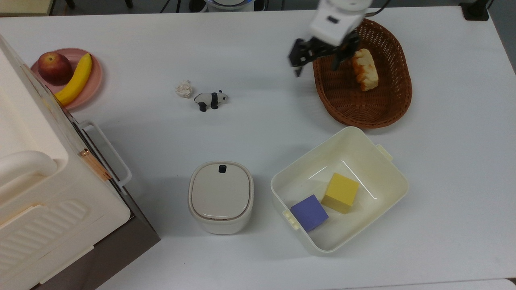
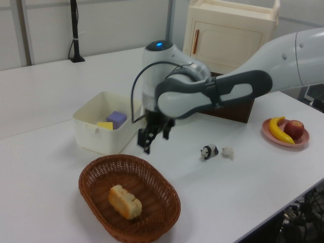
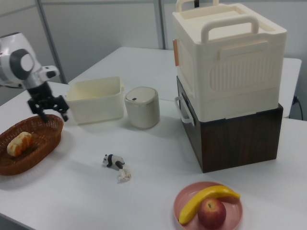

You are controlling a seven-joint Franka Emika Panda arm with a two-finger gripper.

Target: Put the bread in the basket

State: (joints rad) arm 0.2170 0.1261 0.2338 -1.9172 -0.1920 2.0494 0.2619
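Gripper [image 1: 316,60] spread wide, empty, pointing down above basket [image 1: 387,108] rim; bread [image 1: 365,75] inside.

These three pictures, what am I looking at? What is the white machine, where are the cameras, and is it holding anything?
The white machine is a robot arm; the black claw at its end is its gripper, open and holding nothing. All three pictures show the same table at the same moment: one camera looks straight down, two look across from opposite sides. The bread lies in the wicker basket, and the gripper hangs above the basket's rim on the top view's left. Also on the table: a cream bin holding a yellow block and a purple block, a lidded white container, a toy panda, a paper ball, a pink plate with an apple and a banana, and a cream cabinet.
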